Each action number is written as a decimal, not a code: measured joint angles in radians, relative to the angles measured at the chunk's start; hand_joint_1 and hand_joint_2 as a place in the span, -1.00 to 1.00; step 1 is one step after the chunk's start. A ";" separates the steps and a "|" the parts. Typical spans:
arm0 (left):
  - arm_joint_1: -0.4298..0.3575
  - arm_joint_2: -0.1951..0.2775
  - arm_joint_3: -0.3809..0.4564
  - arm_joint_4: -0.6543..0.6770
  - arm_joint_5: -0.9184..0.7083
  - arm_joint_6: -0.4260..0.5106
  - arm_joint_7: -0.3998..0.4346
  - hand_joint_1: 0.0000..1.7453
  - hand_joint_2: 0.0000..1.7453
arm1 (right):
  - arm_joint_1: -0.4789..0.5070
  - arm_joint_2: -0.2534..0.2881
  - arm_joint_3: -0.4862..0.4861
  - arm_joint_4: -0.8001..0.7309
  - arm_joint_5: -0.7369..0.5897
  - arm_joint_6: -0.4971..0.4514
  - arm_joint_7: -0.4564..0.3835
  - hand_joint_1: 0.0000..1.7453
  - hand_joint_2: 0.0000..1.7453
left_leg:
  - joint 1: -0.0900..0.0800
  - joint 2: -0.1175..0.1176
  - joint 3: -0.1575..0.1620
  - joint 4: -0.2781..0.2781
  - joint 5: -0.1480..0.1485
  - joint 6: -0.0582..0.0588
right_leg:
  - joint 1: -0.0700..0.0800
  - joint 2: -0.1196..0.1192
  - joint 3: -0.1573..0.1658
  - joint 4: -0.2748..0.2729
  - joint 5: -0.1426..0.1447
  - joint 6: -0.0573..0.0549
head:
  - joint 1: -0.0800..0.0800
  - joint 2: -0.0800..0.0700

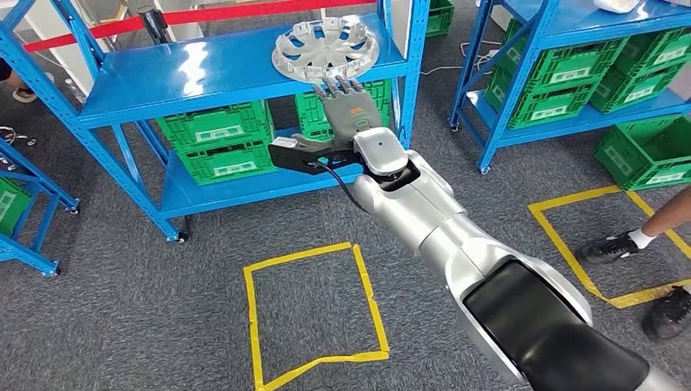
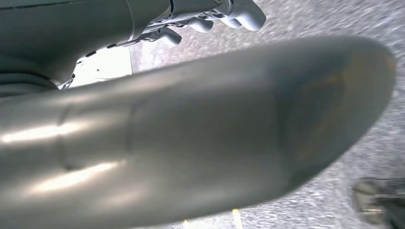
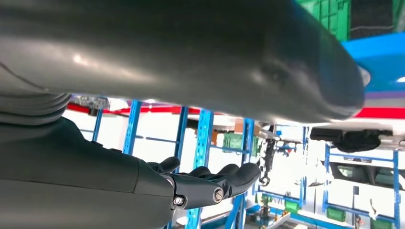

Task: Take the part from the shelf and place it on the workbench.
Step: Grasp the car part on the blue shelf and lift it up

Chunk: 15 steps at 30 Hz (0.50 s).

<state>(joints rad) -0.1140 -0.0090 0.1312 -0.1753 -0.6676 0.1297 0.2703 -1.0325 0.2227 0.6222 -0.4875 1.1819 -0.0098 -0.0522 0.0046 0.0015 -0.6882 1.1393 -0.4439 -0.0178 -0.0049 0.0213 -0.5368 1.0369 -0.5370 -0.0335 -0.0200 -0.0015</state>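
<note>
The part is a silver round wheel cover [image 1: 326, 50] with a notched rim, lying flat on the top board of the blue shelf [image 1: 204, 73], near its front right corner. My right arm reaches forward to the shelf. My right hand [image 1: 346, 102] is flat with its fingers stretched out, the fingertips at the cover's near edge, just below it. In the right wrist view the dark fingers [image 3: 210, 183] are straight and the thick thumb [image 3: 215, 52] stands well apart, with nothing between them. My left hand [image 2: 191, 129] hangs over grey carpet and holds nothing.
Green crates [image 1: 216, 142] fill the shelf's lower board under my right hand. A second blue rack [image 1: 570, 65] with more green crates stands at the right. Yellow tape squares [image 1: 314, 314] mark the carpet. A person's feet [image 1: 619, 244] are at the right edge.
</note>
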 joint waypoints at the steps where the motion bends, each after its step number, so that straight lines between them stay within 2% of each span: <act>1: 0.000 0.001 0.000 0.001 0.000 0.000 0.000 -1.00 -1.00 | 0.000 0.000 0.000 0.001 0.000 0.000 0.000 -1.00 -1.00 | -0.006 -0.002 0.018 -0.053 0.030 0.010 | 0.001 0.002 0.012 -0.004 -0.009 0.004 | 0.000 0.000; 2: 0.000 0.001 0.000 0.002 0.000 0.000 0.000 -1.00 -1.00 | 0.001 -0.001 0.001 0.002 0.000 -0.001 0.000 -1.00 -1.00 | -0.011 -0.003 0.034 -0.086 0.036 0.017 | 0.001 0.003 0.021 -0.010 -0.015 0.009 | 0.001 0.000; 4: -0.002 0.001 0.000 0.003 -0.001 0.000 0.000 -1.00 -1.00 | 0.001 -0.002 0.002 0.003 0.000 -0.001 0.000 -1.00 -1.00 | -0.014 -0.003 0.055 -0.114 0.019 0.024 | 0.000 0.004 0.029 -0.012 -0.011 0.021 | 0.002 0.000; 6: -0.004 0.000 0.000 0.002 -0.002 -0.001 -0.001 -1.00 -1.00 | -0.001 -0.002 0.003 0.003 -0.001 -0.002 -0.001 -1.00 -1.00 | -0.008 -0.002 0.080 -0.138 0.009 0.029 | 0.000 -0.001 0.012 0.025 0.005 0.032 | 0.003 0.000; 8: -0.006 -0.001 0.000 0.002 -0.005 -0.002 -0.001 -1.00 -1.00 | -0.003 -0.004 0.006 0.003 -0.001 -0.002 -0.001 -1.00 -1.00 | -0.003 -0.002 0.108 -0.155 0.000 0.034 | -0.001 -0.006 -0.051 0.120 0.006 0.041 | 0.005 0.000; 10: -0.008 -0.003 0.000 0.002 -0.009 -0.003 -0.001 -1.00 -1.00 | 0.002 -0.006 0.011 0.005 -0.003 -0.002 -0.002 -1.00 -1.00 | -0.002 -0.004 0.129 -0.159 -0.017 0.036 | -0.003 -0.008 -0.139 0.221 -0.032 0.049 | 0.006 0.000; 11: -0.008 -0.004 0.000 0.003 -0.010 -0.003 -0.001 -1.00 -1.00 | 0.006 -0.008 0.013 0.007 -0.004 -0.002 -0.002 -1.00 -1.00 | -0.002 -0.005 0.141 -0.159 -0.029 0.035 | -0.004 -0.009 -0.174 0.246 -0.052 0.052 | 0.006 0.000; 12: -0.007 -0.005 0.000 0.003 -0.012 -0.003 0.000 -1.00 -1.00 | 0.010 -0.010 0.015 0.009 -0.004 -0.002 -0.002 -1.00 -1.00 | -0.001 -0.006 0.155 -0.159 -0.041 0.033 | -0.005 -0.010 -0.196 0.245 -0.059 0.055 | 0.006 0.000; 13: -0.006 -0.006 0.000 0.003 -0.012 -0.003 0.001 -1.00 -1.00 | 0.012 -0.013 0.017 0.010 -0.004 -0.002 -0.002 -1.00 -1.00 | 0.000 -0.007 0.172 -0.159 -0.054 0.031 | -0.006 -0.012 -0.203 0.215 -0.045 0.057 | 0.006 0.000; 14: -0.005 -0.008 0.000 0.003 -0.012 -0.003 0.001 -1.00 -1.00 | 0.014 -0.015 0.017 0.011 -0.004 -0.003 -0.002 -1.00 -1.00 | 0.000 -0.007 0.190 -0.158 -0.068 0.028 | -0.007 -0.015 -0.197 0.159 -0.003 0.058 | 0.006 0.000; 15: -0.004 -0.008 0.000 0.003 -0.012 -0.003 0.002 -1.00 -1.00 | 0.015 -0.019 0.018 0.012 -0.004 -0.003 -0.002 -1.00 -1.00 | 0.001 -0.007 0.205 -0.157 -0.083 0.024 | -0.007 -0.020 -0.187 0.090 0.064 0.058 | 0.007 0.000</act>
<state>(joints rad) -0.1181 -0.0175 0.1312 -0.1723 -0.6798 0.1263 0.2719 -1.0178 0.2039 0.6399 -0.4751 1.1780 -0.0125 -0.0537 0.0052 -0.0055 -0.4834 0.9823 -0.5267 0.0061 -0.0117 0.0014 -0.7242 1.1268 -0.4729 0.0246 -0.0134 -0.0015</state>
